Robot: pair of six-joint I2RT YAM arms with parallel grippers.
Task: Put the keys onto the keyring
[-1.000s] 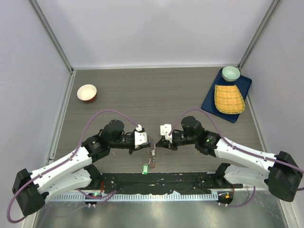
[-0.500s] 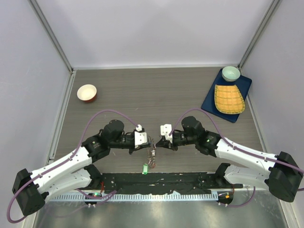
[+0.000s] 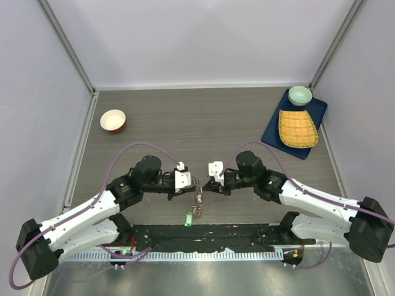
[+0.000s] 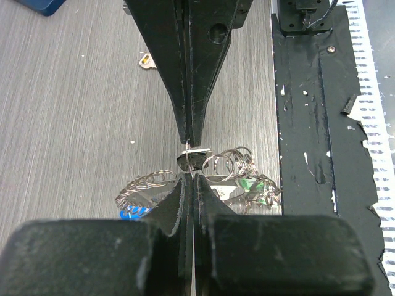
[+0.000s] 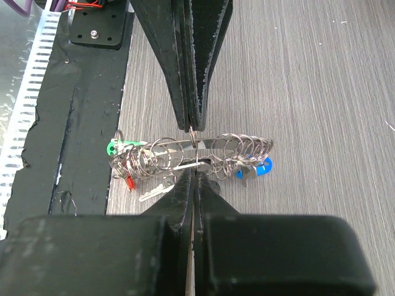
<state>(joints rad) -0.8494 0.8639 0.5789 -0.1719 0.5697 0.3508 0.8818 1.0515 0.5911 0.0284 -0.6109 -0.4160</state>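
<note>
The keyring point(image 3: 197, 199) hangs low over the table between my two grippers, fringed with small silver rings and keys, with a green tag point(image 3: 187, 218) at its near end. My left gripper point(image 3: 194, 183) is shut on the ring's thin wire point(image 4: 185, 165). My right gripper point(image 3: 204, 184) is shut on a silver key point(image 5: 196, 164) at the ring, tip to tip with the left. The right wrist view shows the keyring point(image 5: 210, 143) edge-on, with blue point(image 5: 262, 168), green point(image 5: 116, 147) and red point(image 5: 128, 182) tags. A loose yellow-tagged key point(image 4: 146, 60) lies on the table.
A red-and-white bowl point(image 3: 113, 120) stands at the far left. A blue tray point(image 3: 273, 131) at the far right holds a yellow woven plate point(image 3: 297, 127) and a pale green bowl point(image 3: 300, 94). A black mat point(image 3: 203, 237) runs along the near edge.
</note>
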